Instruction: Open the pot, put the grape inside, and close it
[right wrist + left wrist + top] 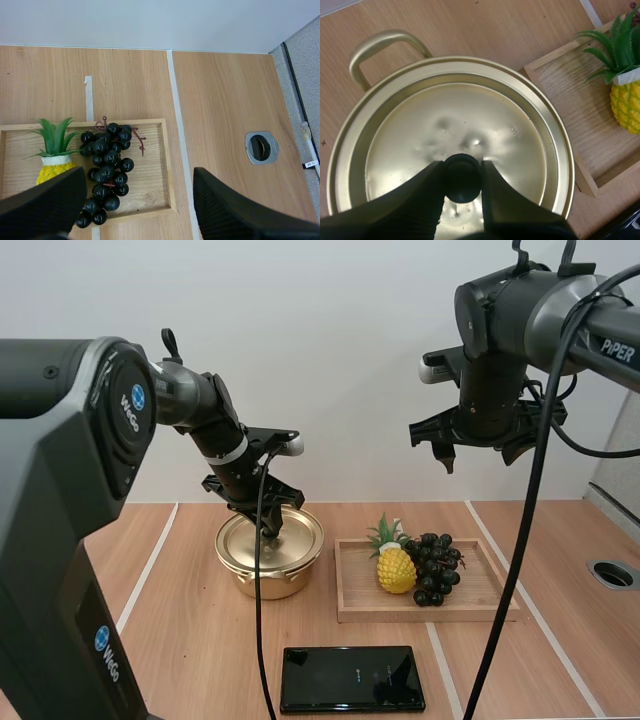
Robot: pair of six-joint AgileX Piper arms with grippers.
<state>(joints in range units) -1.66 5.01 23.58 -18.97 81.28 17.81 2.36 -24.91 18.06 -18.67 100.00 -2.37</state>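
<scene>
A gold pot (269,558) (380,45) stands on the table with its gold lid (262,538) (455,130) on it. My left gripper (272,530) (463,175) is down on the lid, its fingers shut on the black lid knob (463,177). A bunch of dark grapes (434,567) (105,165) lies in the wooden tray (360,610) (150,195), right of a toy pineapple (395,562) (52,155). My right gripper (478,447) (140,210) hangs open high above the tray, its wide-spread fingers over the grapes.
A black panel (352,678) lies flat near the table's front edge, before the pot and tray. A round metal grommet hole (612,574) (261,148) sits in the tabletop at the right. White tape lines (180,145) run across the wood.
</scene>
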